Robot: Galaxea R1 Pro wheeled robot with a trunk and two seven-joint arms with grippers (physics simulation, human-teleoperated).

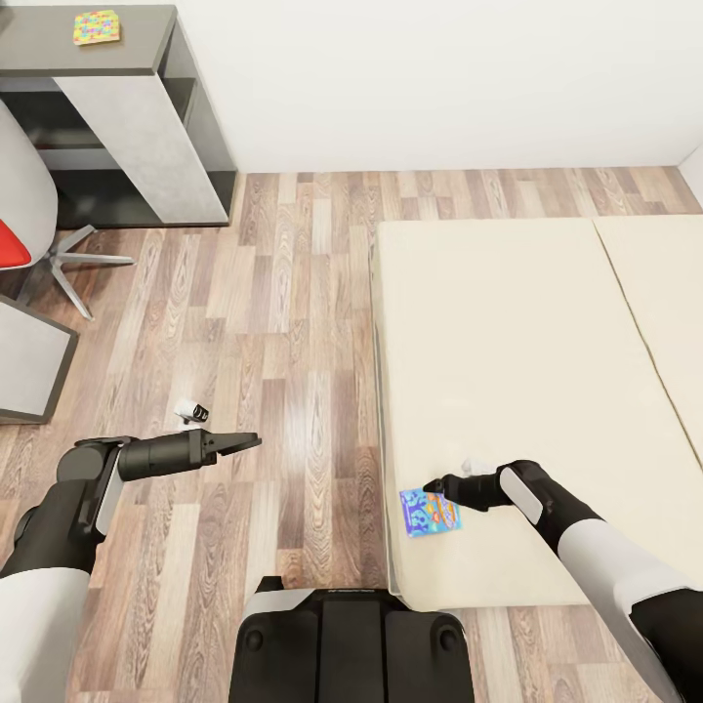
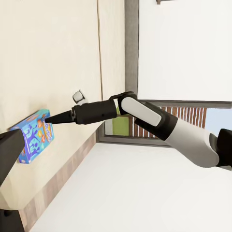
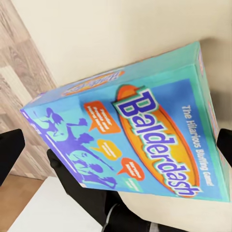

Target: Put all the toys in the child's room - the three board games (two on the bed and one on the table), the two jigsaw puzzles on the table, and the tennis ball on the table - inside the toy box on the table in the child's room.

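Right wrist view reads "Balderdash" and "The Hilarious Bluffing Game!" on the light blue board game [image 3: 140, 140] lying flat on the bed [image 1: 508, 342] near its edge, between the parted fingers of the right pincer [image 1: 437, 485]. Left pincer [image 1: 249, 441] hangs over the wood floor [image 1: 283, 322], fingers parted. A jigsaw puzzle [image 1: 97, 26] lies far off.

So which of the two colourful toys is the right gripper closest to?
The light blue Balderdash board game on the bed, right at the right gripper. The multicoloured jigsaw puzzle lies far off on the dark-topped unit.
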